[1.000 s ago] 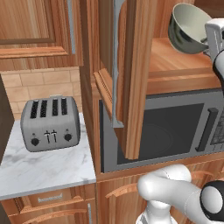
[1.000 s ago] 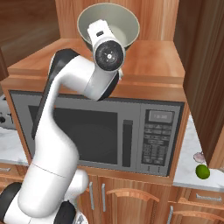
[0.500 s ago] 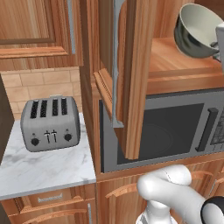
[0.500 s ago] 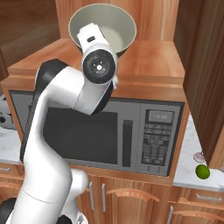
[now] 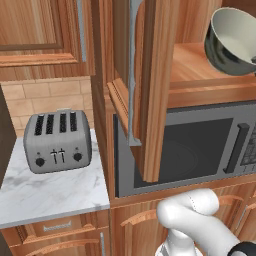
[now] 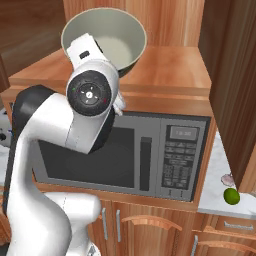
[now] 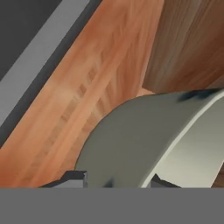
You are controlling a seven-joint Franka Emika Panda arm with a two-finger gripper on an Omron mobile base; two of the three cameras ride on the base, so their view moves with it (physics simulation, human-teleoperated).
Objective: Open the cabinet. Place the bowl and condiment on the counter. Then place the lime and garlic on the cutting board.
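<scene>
Two-finger gripper (image 7: 116, 180) clamped on rim of tilted dark grey, cream-lined round bowl (image 6: 107, 42), raised above open reddish-brown wooden cabinet (image 5: 150, 90) shelf.

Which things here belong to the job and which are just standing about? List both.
Job:
- bowl, tilted, its rim gripped by the hand
- cabinet, door open
- lime on the counter
- garlic beside it

Standing about:
- toaster
- microwave
</scene>
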